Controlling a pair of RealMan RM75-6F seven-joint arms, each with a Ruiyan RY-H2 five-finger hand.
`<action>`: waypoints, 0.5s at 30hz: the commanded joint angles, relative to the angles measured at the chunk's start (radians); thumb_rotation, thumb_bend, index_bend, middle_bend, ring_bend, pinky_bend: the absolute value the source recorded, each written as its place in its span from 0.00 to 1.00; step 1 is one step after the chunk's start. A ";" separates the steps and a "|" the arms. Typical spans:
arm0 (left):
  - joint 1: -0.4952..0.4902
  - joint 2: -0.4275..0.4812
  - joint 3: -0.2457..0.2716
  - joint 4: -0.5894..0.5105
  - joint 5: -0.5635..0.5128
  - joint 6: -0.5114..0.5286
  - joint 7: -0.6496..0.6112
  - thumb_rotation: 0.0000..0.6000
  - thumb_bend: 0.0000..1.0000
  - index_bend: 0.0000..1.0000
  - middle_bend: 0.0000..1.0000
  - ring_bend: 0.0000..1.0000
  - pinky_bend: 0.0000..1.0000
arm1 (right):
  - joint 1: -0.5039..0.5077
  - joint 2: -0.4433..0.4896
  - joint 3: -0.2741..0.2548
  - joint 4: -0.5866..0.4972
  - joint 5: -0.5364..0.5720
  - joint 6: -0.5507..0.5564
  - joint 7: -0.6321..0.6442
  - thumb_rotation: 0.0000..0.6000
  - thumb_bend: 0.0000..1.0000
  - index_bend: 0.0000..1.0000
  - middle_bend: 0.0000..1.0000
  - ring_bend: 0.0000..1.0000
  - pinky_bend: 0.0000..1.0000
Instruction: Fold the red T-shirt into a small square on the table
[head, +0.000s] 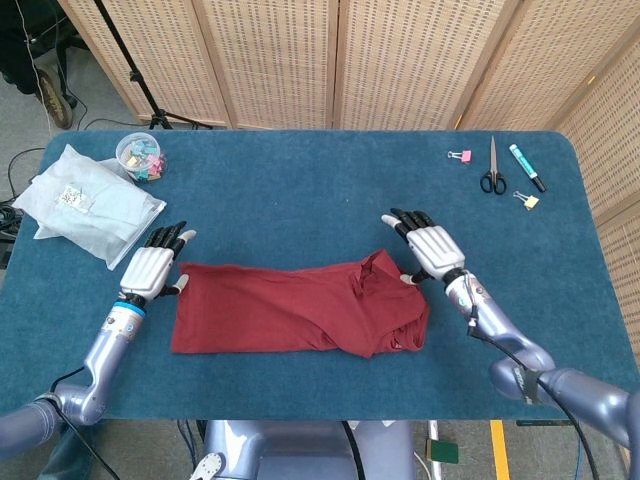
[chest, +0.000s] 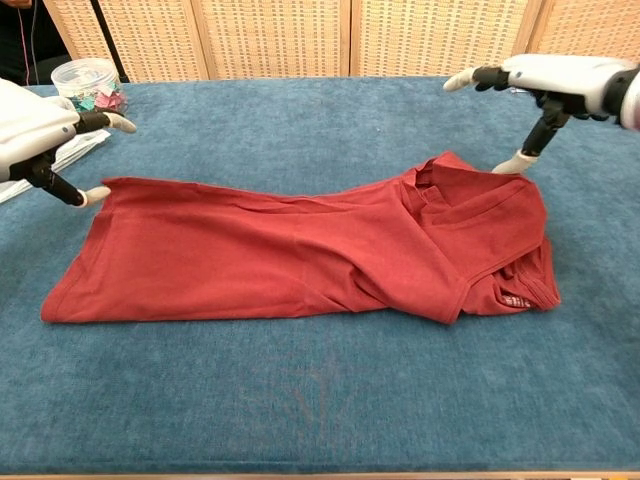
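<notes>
The red T-shirt (head: 300, 307) (chest: 290, 250) lies on the blue table as a long folded strip, its collar end bunched at the right. My left hand (head: 150, 268) (chest: 40, 130) hovers at the strip's far left corner with fingers spread, holding nothing; its thumb tip sits just beside the cloth edge. My right hand (head: 430, 246) (chest: 545, 80) is beside the collar end, fingers apart, with its thumb tip at the shirt's far right corner and no cloth in its grasp.
A white plastic bag (head: 85, 200) and a clear tub of clips (head: 141, 156) (chest: 88, 82) lie at the far left. Scissors (head: 492, 170), a marker (head: 527, 167) and two binder clips (head: 460, 155) sit far right. Wicker screens stand behind the table (head: 300, 190).
</notes>
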 joint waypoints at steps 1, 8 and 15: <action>0.011 0.006 -0.002 -0.002 0.028 0.039 -0.030 1.00 0.28 0.00 0.00 0.00 0.00 | -0.073 0.112 -0.020 -0.155 -0.026 0.099 -0.053 1.00 0.00 0.00 0.00 0.00 0.00; 0.069 0.105 0.061 -0.090 0.138 0.133 -0.118 1.00 0.22 0.00 0.00 0.00 0.00 | -0.188 0.229 -0.083 -0.307 -0.127 0.257 -0.071 1.00 0.00 0.00 0.00 0.00 0.00; 0.150 0.217 0.174 -0.151 0.267 0.224 -0.225 1.00 0.22 0.00 0.00 0.00 0.00 | -0.284 0.278 -0.140 -0.340 -0.217 0.378 -0.055 1.00 0.00 0.00 0.00 0.00 0.00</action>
